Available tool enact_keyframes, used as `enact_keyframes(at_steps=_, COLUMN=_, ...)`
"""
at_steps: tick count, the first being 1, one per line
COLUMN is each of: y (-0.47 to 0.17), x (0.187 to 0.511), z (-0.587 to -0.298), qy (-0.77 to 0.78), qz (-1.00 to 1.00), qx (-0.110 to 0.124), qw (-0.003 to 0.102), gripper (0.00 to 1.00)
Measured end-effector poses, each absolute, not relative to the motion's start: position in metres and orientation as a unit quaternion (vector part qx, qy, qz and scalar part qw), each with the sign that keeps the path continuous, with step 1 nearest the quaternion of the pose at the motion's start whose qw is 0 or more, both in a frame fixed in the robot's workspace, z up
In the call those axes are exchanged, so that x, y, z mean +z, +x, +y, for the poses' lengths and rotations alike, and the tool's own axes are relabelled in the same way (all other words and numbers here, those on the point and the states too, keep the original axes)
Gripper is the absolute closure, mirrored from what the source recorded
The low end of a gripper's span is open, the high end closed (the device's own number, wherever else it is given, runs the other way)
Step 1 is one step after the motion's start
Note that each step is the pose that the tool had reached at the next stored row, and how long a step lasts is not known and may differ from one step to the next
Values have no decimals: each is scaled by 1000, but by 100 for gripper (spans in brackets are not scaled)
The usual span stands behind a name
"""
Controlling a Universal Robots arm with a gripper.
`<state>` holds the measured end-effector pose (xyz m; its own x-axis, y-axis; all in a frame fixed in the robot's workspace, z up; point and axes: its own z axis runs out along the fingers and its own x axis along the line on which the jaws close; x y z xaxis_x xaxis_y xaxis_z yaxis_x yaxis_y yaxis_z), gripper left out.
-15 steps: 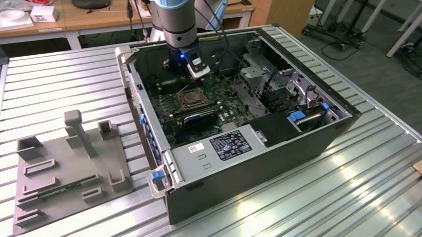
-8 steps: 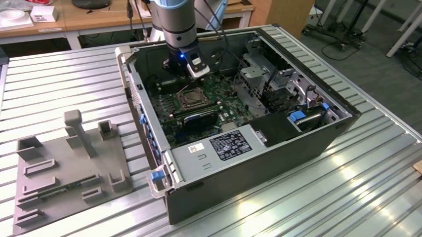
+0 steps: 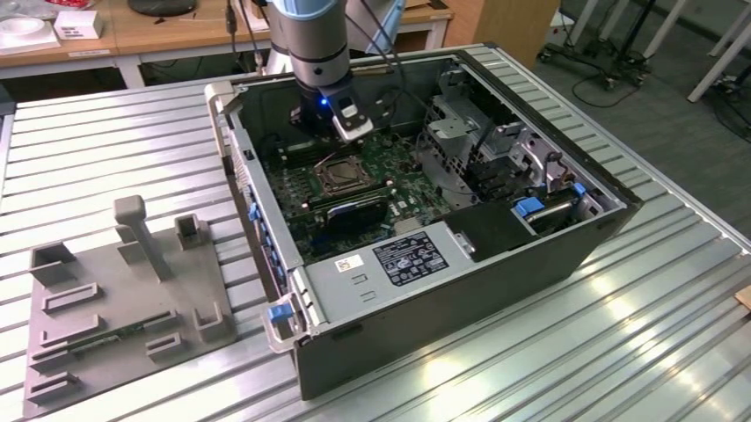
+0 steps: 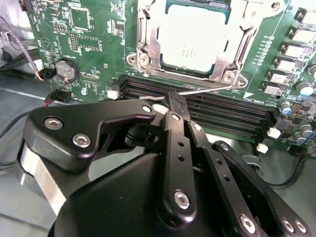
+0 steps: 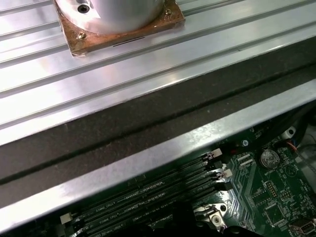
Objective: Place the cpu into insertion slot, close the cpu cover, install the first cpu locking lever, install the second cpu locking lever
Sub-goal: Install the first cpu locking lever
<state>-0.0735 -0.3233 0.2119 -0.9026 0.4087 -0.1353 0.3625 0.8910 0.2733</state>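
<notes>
Your gripper (image 4: 175, 101), tips together, just beside the insertion slot (image 4: 228, 77); cpu (image 4: 195, 39) inside, under cpu cover (image 4: 148, 47).

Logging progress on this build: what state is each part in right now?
cpu: seated in the insertion slot
cpu cover: closed over the cpu
locking lever: still raised, at an angle over the memory slots; not latched
gripper: shut, tip beside the lever
memory slots: empty
computer case: side open

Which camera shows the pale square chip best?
The second wrist view: the pale silvery square cpu sits close inside its silvery metal frame. In the exterior view it is tiny; the first wrist view catches that frame's corner.
</notes>
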Motion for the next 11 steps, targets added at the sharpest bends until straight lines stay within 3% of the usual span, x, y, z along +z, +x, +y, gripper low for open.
enact_keyframes(at_steps=11, y=-73, x=208, z=-323, qy=201, qz=967, qx=122, qw=95, gripper=89)
